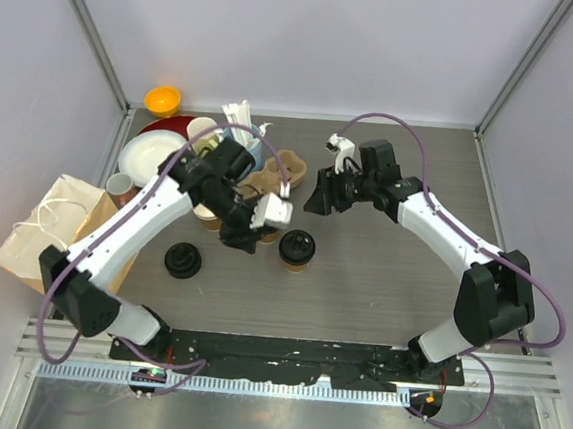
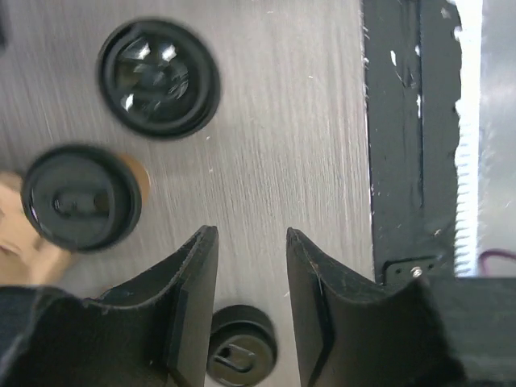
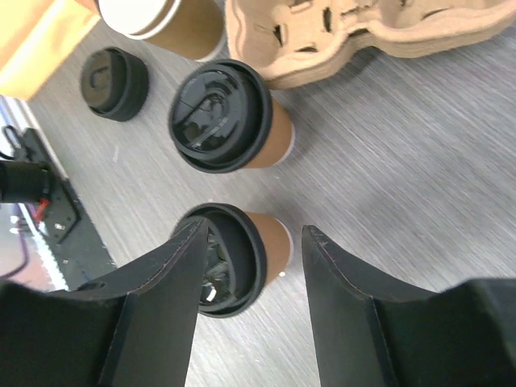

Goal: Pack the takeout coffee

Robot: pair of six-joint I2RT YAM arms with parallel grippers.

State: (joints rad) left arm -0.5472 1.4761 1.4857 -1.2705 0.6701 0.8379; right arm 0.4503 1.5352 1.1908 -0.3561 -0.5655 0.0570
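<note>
Right gripper [image 3: 256, 228] fingers are spread wide, nothing gripped; one lidded takeout coffee [image 3: 242, 262] is framed between them, a second coffee cup [image 3: 230, 117] just beyond, near a cardboard carrier [image 3: 363, 32]. Left gripper [image 2: 251, 231] is likewise open and empty, a black lid [image 2: 239, 352] seen between its fingers

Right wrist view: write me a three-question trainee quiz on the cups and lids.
1. True or false: the right gripper is shut on a cup.
2. How many kraft cups here wear a black lid? A one, B two, C four.
3. Fill in: the topmost cup shows its cream inside because it has no ___.
Key: 1 false, the jaws are open; 2 B, the upper lidded cup and the lower lidded cup; 3 lid.
</note>
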